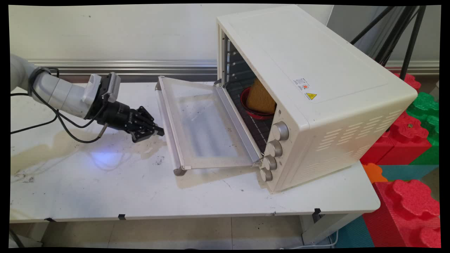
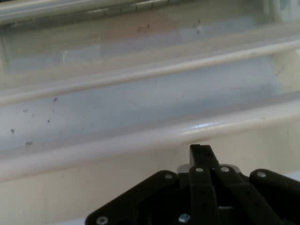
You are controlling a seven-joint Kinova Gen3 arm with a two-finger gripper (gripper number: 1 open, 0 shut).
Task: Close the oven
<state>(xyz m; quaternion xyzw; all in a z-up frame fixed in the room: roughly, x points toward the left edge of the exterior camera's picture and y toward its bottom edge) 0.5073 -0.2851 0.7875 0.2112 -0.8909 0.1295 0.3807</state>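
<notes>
Your tool [image 1: 156, 130] sits low over the worktop [image 1: 105, 182], its tip right at the door handle [image 1: 168, 130] of the toaster oven [image 1: 316, 98]. In the hand view the fingers [image 2: 201, 157] are pressed together into one narrow tip, clenched on nothing, and that tip lies against or just short of the pale handle bar [image 2: 154, 138]; you cannot tell from either view whether it truly touches.

The glass door [image 1: 204, 126] hangs fully open, folded down towards the left and nearly level, so the handle forms its left edge, on the arm's side. Inside the oven, on the wire rack [image 1: 258, 131], stands a red bowl [image 1: 258, 113] with a tall brown piece of bread or cake [image 1: 261, 98] leaning in it, well back from the door. Four knobs [image 1: 274, 149] run down the oven's near front corner. To the right, beyond the worktop's edge, lie red and green foam blocks [image 1: 407, 137], and black tripod legs [image 1: 393, 35] stand behind the oven.
</notes>
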